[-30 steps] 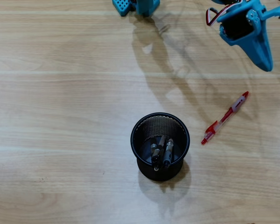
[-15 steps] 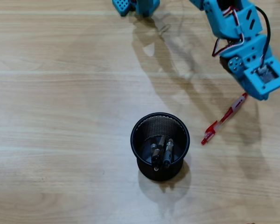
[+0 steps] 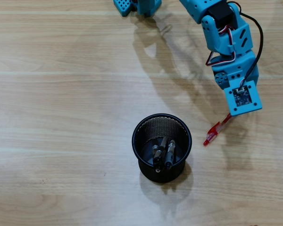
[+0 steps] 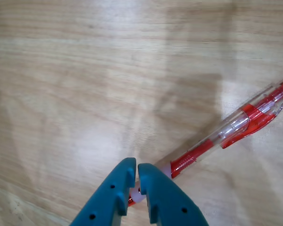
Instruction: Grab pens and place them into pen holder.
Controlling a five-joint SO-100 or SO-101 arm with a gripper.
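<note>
Teal plastic fingers [image 4: 153, 188] of the two-finger gripper [image 4: 137, 179] fill the bottom of the wrist view, pressed almost together with only a thin slit between their tips, and they are closed above the whitish end of the red-and-clear plastic pen [image 4: 236, 127]. That slim pen runs from the jaws up toward the right edge of the wrist view, its clear barrel showing a red core, a ribbed red grip section just beyond the fingertips and a red clip farther out. Whether the far end of the pen touches the wood or hangs just above it cannot be told. Seen from overhead, the gripper [image 3: 228, 116] sits hidden beneath the blue 3D-printed arm [image 3: 226, 42] and its wrist plate with a small circuit board, and the red pen [image 3: 213, 133] sticks out below that plate, slanting down to the left. Just beside the pen's visible end, to the left and slightly lower in the overhead view but apart from it, stands the round black wire-mesh pen holder [image 3: 144, 127], upright on the pale wooden table [image 3: 61, 117]. Inside that cup lie the black-and-clear pens [image 3: 164, 151], leaning together against its lower wall. Red, white and black cables [image 3: 247, 28] loop along the arm's upper segments.
</note>
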